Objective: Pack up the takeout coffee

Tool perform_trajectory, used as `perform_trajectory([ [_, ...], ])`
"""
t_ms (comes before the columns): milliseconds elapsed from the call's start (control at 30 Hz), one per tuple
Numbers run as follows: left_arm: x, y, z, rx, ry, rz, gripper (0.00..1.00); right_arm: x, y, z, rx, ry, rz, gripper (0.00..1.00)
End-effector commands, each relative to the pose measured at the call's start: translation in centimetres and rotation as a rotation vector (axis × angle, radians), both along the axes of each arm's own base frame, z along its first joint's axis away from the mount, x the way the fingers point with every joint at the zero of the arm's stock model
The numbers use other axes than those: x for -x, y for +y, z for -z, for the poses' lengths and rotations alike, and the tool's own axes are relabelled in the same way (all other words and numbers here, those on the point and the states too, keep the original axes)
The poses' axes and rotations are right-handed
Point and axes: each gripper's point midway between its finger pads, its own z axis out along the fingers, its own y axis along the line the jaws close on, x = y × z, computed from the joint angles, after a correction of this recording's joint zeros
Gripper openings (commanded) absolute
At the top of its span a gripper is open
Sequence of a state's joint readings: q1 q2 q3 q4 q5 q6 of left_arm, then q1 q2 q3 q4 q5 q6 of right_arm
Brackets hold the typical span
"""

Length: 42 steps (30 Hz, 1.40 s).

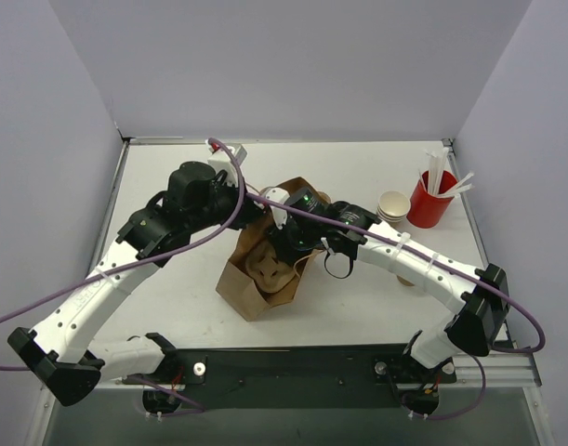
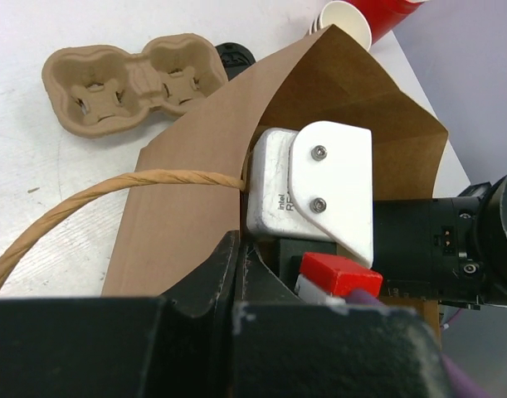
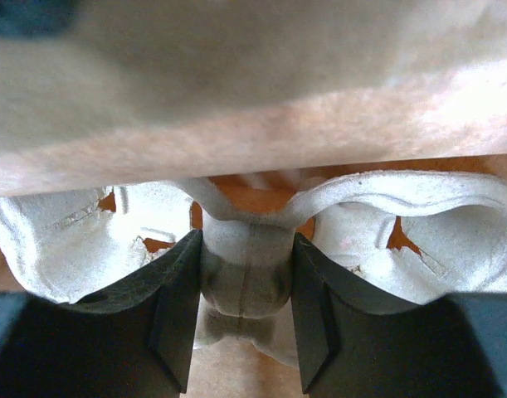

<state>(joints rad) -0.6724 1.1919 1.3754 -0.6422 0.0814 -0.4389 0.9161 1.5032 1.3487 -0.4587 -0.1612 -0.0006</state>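
The takeout coffee shows only as a black lid peeking over the far wall of the brown paper bag; its cup is hidden. I cannot make it out from above. The bag stands open at mid-table. My left gripper is shut on the bag's upper edge. My right gripper reaches inside the bag, shut on the centre post of a pulp cup carrier.
A second pulp cup carrier lies on the table beyond the bag. A red cup with white sticks and a stack of tan paper cups stand at the back right. White walls enclose the table.
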Motion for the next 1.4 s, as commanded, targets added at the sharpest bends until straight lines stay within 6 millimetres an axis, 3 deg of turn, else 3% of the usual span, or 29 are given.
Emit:
perform_trajectory([
  [0, -1.0, 1.2, -3.8, 0.078, -0.152, -0.081, 0.00, 1.3, -1.3, 1.3, 0.059, 0.047, -0.005, 0.38],
  [200, -1.0, 0.7, -3.7, 0.148, -0.123, -0.103, 0.00, 1.3, 0.0, -0.4, 0.008, 0.042, -0.069, 0.39],
  [600, -0.3, 0.4, -3.5, 0.190, -0.116, -0.079, 0.00, 0.4, 1.2, 0.1, 0.056, 0.058, -0.079, 0.39],
  [1100, -0.3, 0.5, -3.2, 0.177, -0.112, -0.084, 0.00, -0.2, 1.9, -1.3, 0.042, 0.021, -0.077, 0.47],
  [1367, -0.3, 0.5, -3.3, 0.177, -0.112, -0.080, 0.00, -0.3, 2.2, -2.1, 0.026, 0.005, -0.078, 0.58],
])
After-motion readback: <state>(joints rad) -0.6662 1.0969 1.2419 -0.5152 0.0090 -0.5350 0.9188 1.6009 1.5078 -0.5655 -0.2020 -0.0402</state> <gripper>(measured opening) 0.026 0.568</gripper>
